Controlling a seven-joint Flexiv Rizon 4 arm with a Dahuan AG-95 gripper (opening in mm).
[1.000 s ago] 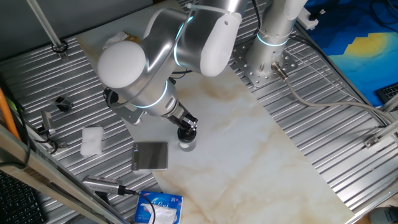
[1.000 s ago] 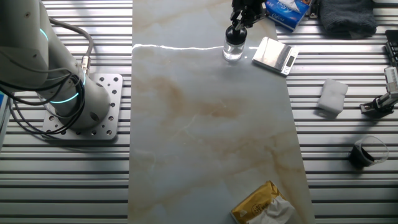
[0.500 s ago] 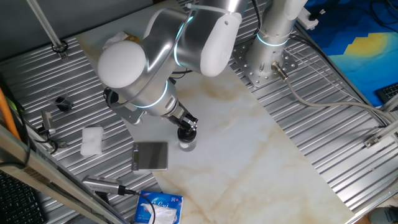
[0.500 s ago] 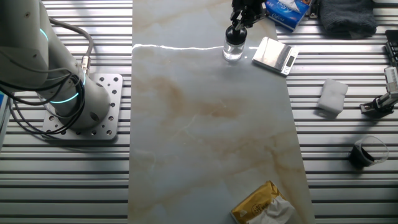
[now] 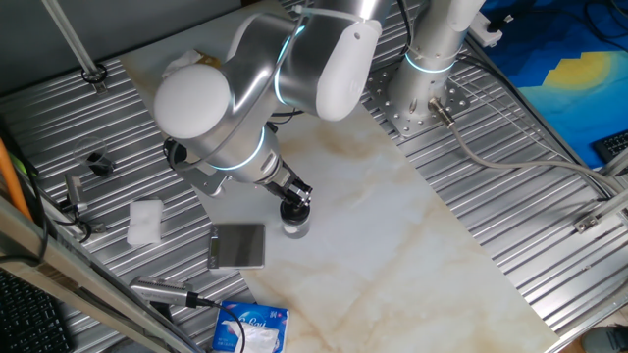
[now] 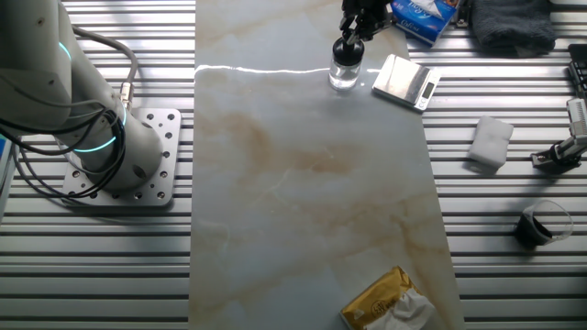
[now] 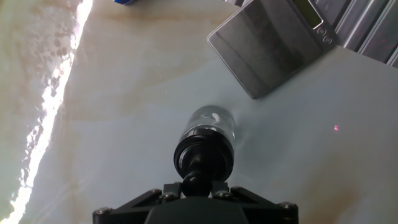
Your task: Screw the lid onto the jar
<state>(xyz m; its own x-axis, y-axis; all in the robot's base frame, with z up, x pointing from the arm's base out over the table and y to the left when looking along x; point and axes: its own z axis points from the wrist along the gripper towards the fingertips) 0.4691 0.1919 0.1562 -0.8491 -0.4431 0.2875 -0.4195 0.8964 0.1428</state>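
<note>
One jar (image 5: 294, 227), one lid (image 5: 294, 208), one gripper (image 7: 196, 185), one arm (image 5: 245, 88). Jar upright on the marble slab (image 6: 312, 183) of the bench, near the slab's edge; clear glass, nothing discernible inside. Lid seated on the jar's mouth, knob up, as wide as the jar. Gripper clamped on the lid's knob from above, fingers (image 7: 214, 186) pressed against its two sides in the hand view.

Also on the bench: one grey square scale (image 6: 404, 80) just beside the jar, apart from it, straddling the slab's edge and the ribbed metal; one blue tissue pack (image 5: 250, 328) beyond the scale; one white folded cloth (image 6: 490, 143) on the ribbed metal; one small black angular part (image 5: 97, 162) and one bracketed clamp (image 6: 558, 156) farther out, well apart from the jar; one clear cup with dark contents; one gold-wrapped packet (image 6: 385, 301) at the slab's opposite end; one dark cloth (image 6: 509, 23) at the frame's top.

Open slab on the jar's side away from the scale, bare marble through the middle up to the arm's base plate (image 6: 138, 174). Tight room only toward the scale and the nearby slab edge.
</note>
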